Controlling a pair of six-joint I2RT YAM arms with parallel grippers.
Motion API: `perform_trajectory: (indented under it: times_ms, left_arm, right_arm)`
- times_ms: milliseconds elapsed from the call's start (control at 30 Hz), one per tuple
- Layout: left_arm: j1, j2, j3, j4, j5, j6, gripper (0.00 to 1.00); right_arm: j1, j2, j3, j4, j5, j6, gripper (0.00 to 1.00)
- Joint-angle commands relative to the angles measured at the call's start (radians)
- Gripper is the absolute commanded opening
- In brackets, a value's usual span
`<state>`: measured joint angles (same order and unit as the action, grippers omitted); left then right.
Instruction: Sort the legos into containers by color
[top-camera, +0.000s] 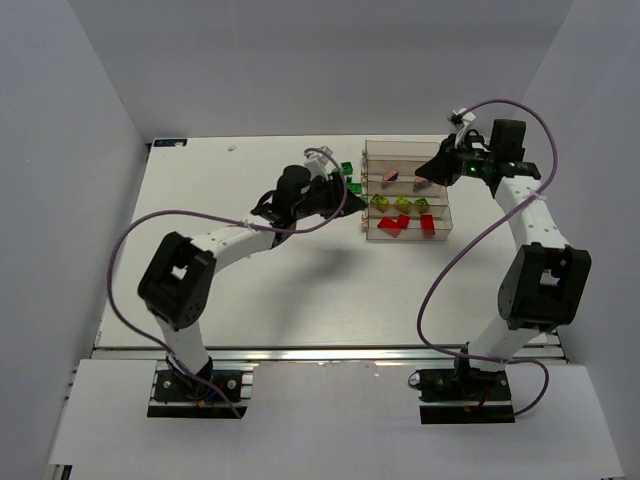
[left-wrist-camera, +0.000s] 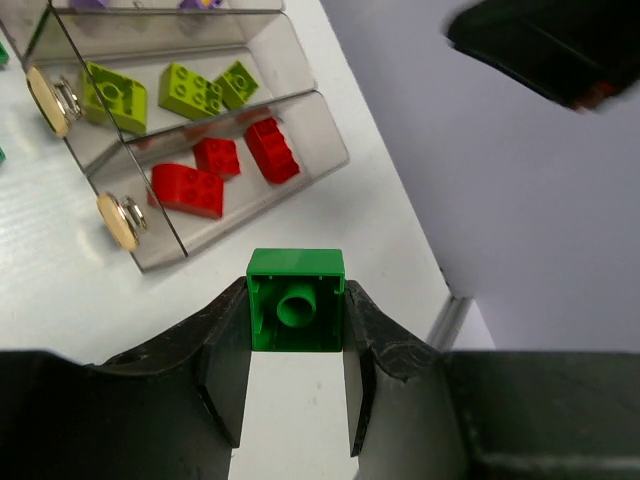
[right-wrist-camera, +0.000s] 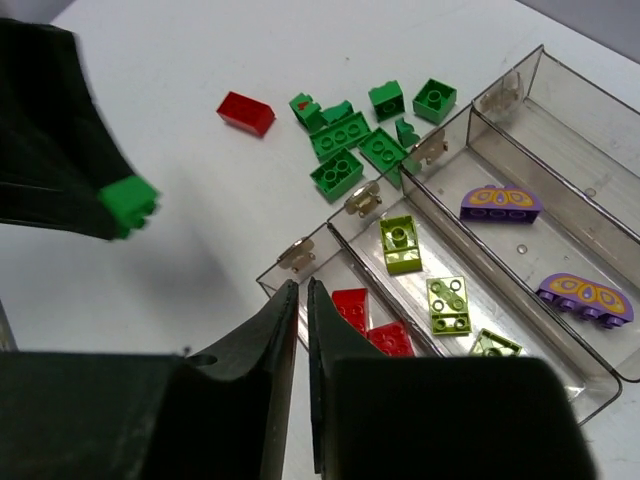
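Over the table (top-camera: 250, 300) toward its far edge, the left gripper (left-wrist-camera: 296, 318) grips a green brick (left-wrist-camera: 296, 300); the empty bin (top-camera: 405, 151), lengthwise along that edge, lies just right and farther. The right gripper (right-wrist-camera: 303, 292) is closed, empty.

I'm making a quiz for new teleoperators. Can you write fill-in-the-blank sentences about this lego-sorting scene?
1. The left gripper is shut on a brick whose colour is ___.
2. The loose brick on the table near the green pile is ___.
3. The bin between the red bricks and the purple pieces holds ___ bricks.
4. The right gripper holds ___.

Missing words: green; red; yellow-green; nothing.
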<state>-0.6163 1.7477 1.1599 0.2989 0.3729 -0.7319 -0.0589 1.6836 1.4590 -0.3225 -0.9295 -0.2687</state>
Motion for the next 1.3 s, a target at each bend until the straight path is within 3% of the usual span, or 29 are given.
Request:
perform_trajectory:
  times_ms: [0,267,367,567,667,700,733,900,933,1000,1100,1267]
  left_arm:
    - [-0.008,0.085,0.13,-0.073,-0.046,0.029,0.0]
    - [-0.01,0.346,0.506,-0.178,-0.115,0.089,0.0]
    - [-0.01,0.461,0.656,-0.184,-0.105,0.085,0.0]
    - [-0.007,0.593,0.822,-0.126,-0.147,0.051,0.0]
    - [-0.007,0.61,0.862,-0.101,-0.16,-0.009,0.0]
    - [-0.007,0.607,0.862,-0.095,-0.158,-0.027,0.0]
    - [-0.007,0.601,0.856,-0.09,-0.16,-0.073,0.0]
    - [-0.007,0.465,0.645,0.034,-0.135,-0.268,0.0]
    - [-0.007,0.443,0.609,0.054,-0.118,-0.318,0.0]
    - [-0.007,0.4,0.508,0.132,-0.065,-0.336,0.0]
    - [-0.007,0.296,0.337,0.189,0.061,-0.256,0.0]
    - [-0.017,-0.006,-0.056,0.27,0.162,0.148,0.0]
  right_arm:
    - [-0.032,-0.042,-0.034,0.046,-0.048,0.036,0.15]
    - [-0.053,-0.067,-0.069,0.03,-0.045,0.042,0.23]
    - [-0.053,-0.052,-0.069,0.013,-0.077,0.055,0.31]
    - [-0.053,-0.056,-0.091,0.016,-0.117,0.075,0.55]
    - [-0.052,-0.08,-0.129,0.048,-0.123,0.066,0.72]
    - [-0.052,-0.091,-0.159,0.09,-0.117,0.06,0.84]
    - [-0.048,-0.102,-0.179,0.12,-0.109,0.063,0.89]
    - [-0.019,-0.171,-0.273,0.285,0.015,0.149,0.89]
    - [-0.019,-0.179,-0.301,0.366,0.024,0.227,0.89]
    - [-0.019,-0.179,-0.281,0.382,0.018,0.264,0.89]
    - [-0.021,-0.15,-0.18,0.327,0.021,0.391,0.89]
    - [0.023,-0.114,-0.059,0.128,0.083,0.51,0.87]
